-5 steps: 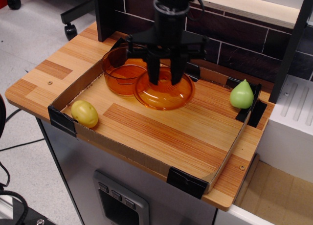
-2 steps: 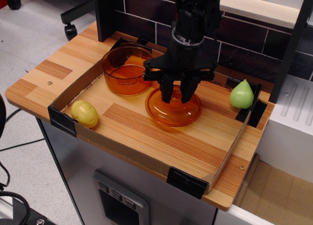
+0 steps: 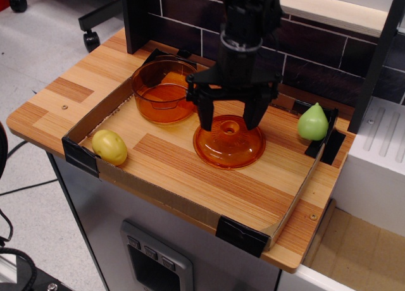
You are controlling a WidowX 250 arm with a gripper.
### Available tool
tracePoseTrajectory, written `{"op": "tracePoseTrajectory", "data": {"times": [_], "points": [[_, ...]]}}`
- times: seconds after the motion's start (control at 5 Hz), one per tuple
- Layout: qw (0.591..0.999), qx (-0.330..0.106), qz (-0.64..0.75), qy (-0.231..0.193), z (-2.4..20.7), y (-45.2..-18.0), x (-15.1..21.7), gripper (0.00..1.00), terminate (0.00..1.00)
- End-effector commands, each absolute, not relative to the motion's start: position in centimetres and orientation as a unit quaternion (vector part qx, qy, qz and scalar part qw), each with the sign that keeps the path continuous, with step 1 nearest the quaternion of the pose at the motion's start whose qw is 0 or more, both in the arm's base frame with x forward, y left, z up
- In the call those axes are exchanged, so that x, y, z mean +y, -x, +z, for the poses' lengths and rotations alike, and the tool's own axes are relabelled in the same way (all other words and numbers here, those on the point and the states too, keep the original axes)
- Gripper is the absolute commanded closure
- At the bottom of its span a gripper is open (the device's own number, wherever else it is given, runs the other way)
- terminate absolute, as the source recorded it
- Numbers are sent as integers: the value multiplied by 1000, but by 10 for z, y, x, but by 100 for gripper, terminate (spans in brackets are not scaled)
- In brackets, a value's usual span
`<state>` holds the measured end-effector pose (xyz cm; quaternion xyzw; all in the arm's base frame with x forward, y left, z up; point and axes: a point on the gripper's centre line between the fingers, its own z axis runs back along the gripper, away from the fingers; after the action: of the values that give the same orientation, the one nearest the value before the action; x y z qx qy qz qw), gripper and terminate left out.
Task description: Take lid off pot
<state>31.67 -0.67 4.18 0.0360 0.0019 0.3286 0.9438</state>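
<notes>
We see the domed translucent orange lid (image 3: 229,145) resting on the desk (image 3: 190,171) beside the deep orange pot (image 3: 163,90), fingers (image 3: 207,117) spread open, gripping nothing.

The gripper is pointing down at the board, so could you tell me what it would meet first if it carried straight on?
Most likely the lid, which lies right below the open gripper. Its knob sits between the spread fingers, so the fingertips would probably land on the dome, though depth is hard to judge.
</notes>
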Motion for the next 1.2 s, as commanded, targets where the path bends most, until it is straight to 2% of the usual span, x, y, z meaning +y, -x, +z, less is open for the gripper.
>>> {"op": "tracePoseTrajectory", "data": {"times": [0.0, 0.2, 1.0], "points": [[937, -47, 347, -1, 120, -328, 17, 0, 0], [935, -62, 348, -23, 133, -325, 36, 0, 0], [935, -62, 348, -23, 133, -325, 36, 0, 0]]}}
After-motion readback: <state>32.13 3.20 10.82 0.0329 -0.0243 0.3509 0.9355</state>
